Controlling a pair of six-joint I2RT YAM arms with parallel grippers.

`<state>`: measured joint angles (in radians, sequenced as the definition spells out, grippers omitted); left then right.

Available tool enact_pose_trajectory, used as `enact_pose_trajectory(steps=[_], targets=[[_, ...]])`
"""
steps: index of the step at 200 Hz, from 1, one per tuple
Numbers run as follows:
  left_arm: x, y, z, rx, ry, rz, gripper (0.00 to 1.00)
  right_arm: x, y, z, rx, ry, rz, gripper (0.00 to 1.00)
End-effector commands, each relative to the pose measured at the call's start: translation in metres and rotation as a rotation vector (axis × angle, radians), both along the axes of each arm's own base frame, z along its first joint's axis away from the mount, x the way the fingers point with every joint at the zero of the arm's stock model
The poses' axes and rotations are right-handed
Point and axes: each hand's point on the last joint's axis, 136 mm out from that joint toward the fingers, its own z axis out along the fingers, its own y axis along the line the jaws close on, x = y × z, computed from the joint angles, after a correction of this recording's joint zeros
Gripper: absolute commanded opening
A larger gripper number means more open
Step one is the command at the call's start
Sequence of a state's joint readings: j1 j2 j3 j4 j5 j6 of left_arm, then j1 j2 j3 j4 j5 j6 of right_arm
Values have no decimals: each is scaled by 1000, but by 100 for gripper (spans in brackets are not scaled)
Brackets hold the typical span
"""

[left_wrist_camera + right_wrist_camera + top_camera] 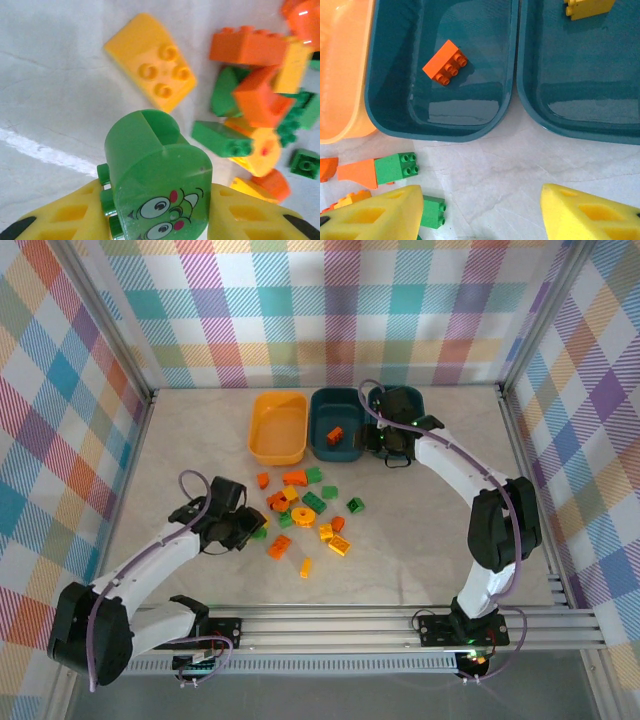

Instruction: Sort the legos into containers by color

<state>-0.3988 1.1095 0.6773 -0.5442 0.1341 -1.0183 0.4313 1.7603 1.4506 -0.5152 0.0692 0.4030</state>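
Bright even light, soft shadows on the surface [430,560], pale glare in the teal tub [465,107], yellow fingers [375,215] slightly blurred at lower edge.

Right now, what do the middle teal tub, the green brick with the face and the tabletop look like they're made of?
The middle teal tub: probably moulded plastic, glossy, since its floor mirrors light patches. The green face brick: hard plastic, smooth, slightly shiny, with printed cartoon eyes. The tabletop: pale with faint marble-like veins, matte; stone or printed laminate, the look leaves it open.
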Motion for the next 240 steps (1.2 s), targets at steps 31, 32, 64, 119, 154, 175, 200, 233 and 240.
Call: enact_pose_trajectory(steps=[31,32,64,119,154,175,200,233,240], targets=[[94,-17,77,8,-193,-126,37,-9,-6,16,20,-37,-9,63],[97,-18,77,9,-192,-129,37,-9,-6,17,21,-38,-10,63],[172,-35,66,12,-134,-196,36,-23,-11,12,22,-13,-4,63],[274,-55,24,49,-63,-262,36,-54,-19,9,35,20,9,64],[301,-55,25,93,-54,-267,48,-68,-19,3,47,55,28,68],[305,-57,35,76,-73,-277,66,-75,-15,4,56,67,38,70],[298,-58,69,71,-134,-292,77,-84,-4,-10,39,112,43,71],[263,-50,110,63,-220,-296,80,-96,10,-44,3,186,55,72],[251,-47,113,59,-241,-286,81,-98,13,-50,1,199,63,72]])
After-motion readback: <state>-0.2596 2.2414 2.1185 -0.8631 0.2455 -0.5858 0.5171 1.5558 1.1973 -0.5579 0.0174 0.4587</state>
